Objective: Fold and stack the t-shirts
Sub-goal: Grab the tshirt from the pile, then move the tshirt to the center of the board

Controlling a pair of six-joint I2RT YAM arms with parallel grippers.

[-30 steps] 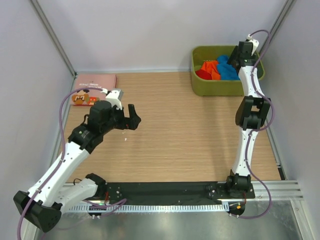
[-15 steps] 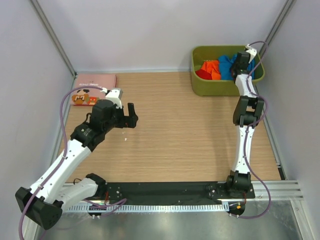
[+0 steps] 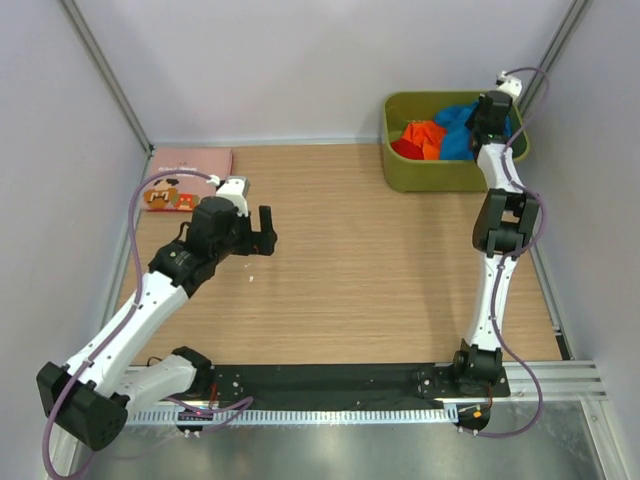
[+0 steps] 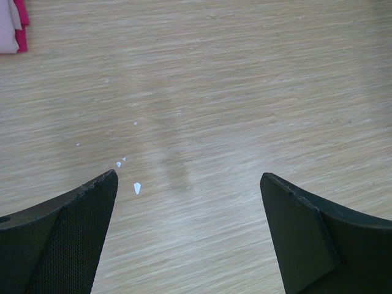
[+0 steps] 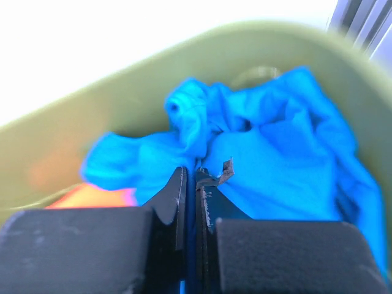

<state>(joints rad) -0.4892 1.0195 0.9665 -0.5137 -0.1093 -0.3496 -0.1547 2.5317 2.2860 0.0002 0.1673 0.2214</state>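
Bin (image 3: 430, 178), far right: blue shirt (image 5: 275, 165) crumpled inside beside orange shirt (image 3: 425, 135). Pink shirt (image 3: 190, 165) folded, far left. Cloth soft, light, likely to drape; best taken at a bunched ridge. Right gripper (image 5: 191, 184) nipped onto blue shirt. Left gripper (image 4: 188, 177) wide above table (image 4: 245, 73).

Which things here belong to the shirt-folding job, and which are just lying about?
Job: crumpled bright blue cloth t-shirt; orange cloth t-shirt; red cloth t-shirt; folded pink t-shirt with brown cartoon print.
Lying about: olive-green plastic bin holding three of them; small white scraps on the wooden table.
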